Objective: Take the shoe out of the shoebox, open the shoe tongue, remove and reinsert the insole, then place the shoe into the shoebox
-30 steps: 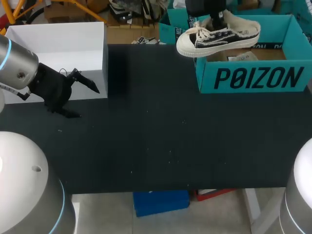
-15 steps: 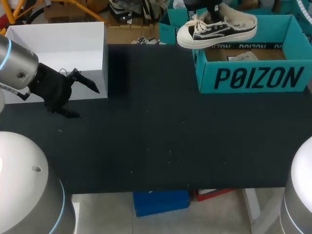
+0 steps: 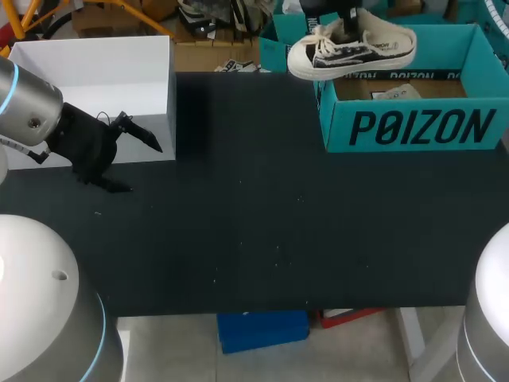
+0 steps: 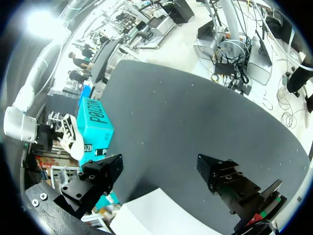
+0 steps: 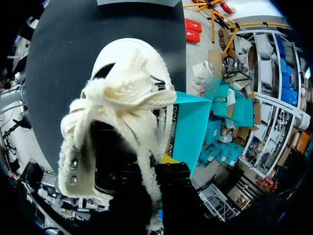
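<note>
**SHOE ALOFT AT SHOEBOX CORNER: HAZARDS AND ORIENTATION**

Position: shoe (image 3: 350, 49) held clear of the table (image 3: 254, 223), sole down, above the rear left corner of the shoebox (image 3: 413, 127).

Right gripper (image 5: 164, 164): clamped on the shoe near its opening, judged from the lift. Only 1 yellow tip glimpsed behind the laces.

Left gripper (image 4: 164, 176): spread wide, holding nothing, beside the white box (image 3: 103, 72), well apart from the shoe.

Hazards:
1. Rotation or slip in the grasp, caused by a single pinch with the toe overhanging.
2. Sole catching the shoebox wall if lowered too soon, dragging the box.
3. Loose laces snagging on a finger.

Orientation: long axis across the table, roughly parallel to the shoebox's front wall. Toe toward the robot's left, heel toward the right, over the box.
</note>
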Tool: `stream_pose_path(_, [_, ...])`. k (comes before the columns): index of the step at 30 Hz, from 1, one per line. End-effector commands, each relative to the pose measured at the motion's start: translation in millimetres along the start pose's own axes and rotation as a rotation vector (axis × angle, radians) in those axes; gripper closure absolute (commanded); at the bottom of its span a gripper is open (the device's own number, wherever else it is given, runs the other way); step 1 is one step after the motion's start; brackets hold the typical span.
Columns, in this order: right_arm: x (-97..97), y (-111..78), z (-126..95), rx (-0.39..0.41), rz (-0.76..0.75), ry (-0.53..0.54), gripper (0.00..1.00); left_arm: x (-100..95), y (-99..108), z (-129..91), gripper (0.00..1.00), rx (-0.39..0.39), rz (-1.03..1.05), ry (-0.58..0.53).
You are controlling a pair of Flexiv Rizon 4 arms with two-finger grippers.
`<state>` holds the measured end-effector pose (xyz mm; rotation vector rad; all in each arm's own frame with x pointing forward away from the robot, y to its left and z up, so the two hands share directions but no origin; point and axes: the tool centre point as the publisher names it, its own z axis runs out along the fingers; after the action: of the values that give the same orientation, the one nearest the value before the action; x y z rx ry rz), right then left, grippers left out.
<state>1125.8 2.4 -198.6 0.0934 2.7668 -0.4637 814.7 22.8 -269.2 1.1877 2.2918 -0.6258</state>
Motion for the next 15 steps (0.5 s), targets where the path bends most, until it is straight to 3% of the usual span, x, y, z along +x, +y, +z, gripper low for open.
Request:
stream_pose_path(1, [-1.1,-0.6,-1.6,0.000,-0.001,0.001,1.00,0.7,-0.6,-0.7,0.00,-0.002,0.002,0.001])
stream_pose_path(8, [-1.1,-0.6,-1.6,0.000,-0.001,0.001,1.00,0.7,-0.6,-0.7,0.00,-0.002,0.002,0.001])
stream_pose_path(15, [-19.3,-24.1,13.4,0.003,-0.047,-0.020,1.00,0.7,-0.6,-0.7,0.00,-0.002,0.002,0.001])
